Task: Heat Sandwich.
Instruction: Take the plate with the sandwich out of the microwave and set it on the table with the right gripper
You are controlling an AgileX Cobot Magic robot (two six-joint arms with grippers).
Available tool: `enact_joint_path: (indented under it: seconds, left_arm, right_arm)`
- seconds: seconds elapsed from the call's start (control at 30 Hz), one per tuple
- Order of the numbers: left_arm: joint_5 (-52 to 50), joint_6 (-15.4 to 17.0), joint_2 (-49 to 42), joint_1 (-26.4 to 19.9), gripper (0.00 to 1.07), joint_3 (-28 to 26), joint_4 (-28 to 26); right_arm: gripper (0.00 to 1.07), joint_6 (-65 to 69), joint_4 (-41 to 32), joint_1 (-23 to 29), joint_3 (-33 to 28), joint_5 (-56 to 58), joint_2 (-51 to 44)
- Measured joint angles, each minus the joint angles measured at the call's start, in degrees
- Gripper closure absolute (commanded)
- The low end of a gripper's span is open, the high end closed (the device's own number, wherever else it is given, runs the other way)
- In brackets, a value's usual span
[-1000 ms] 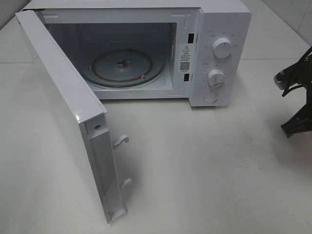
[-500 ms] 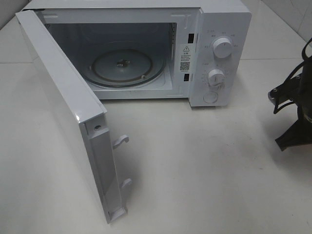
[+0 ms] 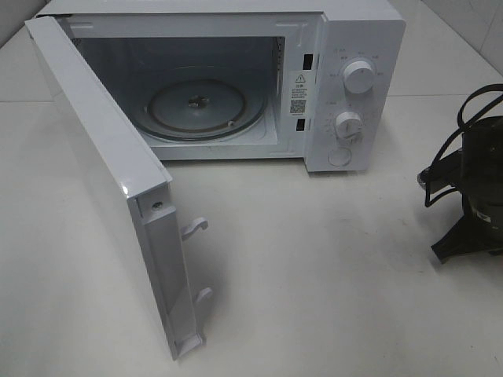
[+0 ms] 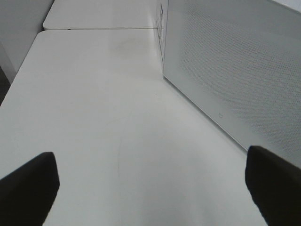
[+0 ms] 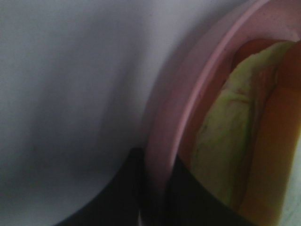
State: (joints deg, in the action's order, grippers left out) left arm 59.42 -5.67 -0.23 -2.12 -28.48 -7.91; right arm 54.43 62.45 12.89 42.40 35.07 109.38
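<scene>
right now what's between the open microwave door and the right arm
In the high view, only bare white table lies between the door and the right arm; nothing stands on that stretch.

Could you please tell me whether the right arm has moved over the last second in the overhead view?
Yes. Against the fixed microwave, the right arm has come lower in the frame and further in from the right edge, toward the microwave's side.
</scene>
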Motion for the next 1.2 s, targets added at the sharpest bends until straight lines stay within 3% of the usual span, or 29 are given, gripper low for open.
enact_joint_path:
  seconds: [0.53,0.93,1.2]
  left_arm:
    - [0.0,0.0,0.0,0.0,0.03,0.0,0.0]
    - [0.0,0.0,0.0,0.0,0.03,0.0,0.0]
    - [0.0,0.0,0.0,0.0,0.03,0.0,0.0]
  right_arm:
    - [0.97,1.0,1.1,0.0,0.1,0.3,0.7]
    - [0.60,-0.4,-4.1,0.0,0.1,2.5,-1.3]
    - [0.51,-7.0,-11.8,0.0,-0.1,2.6,-9.3]
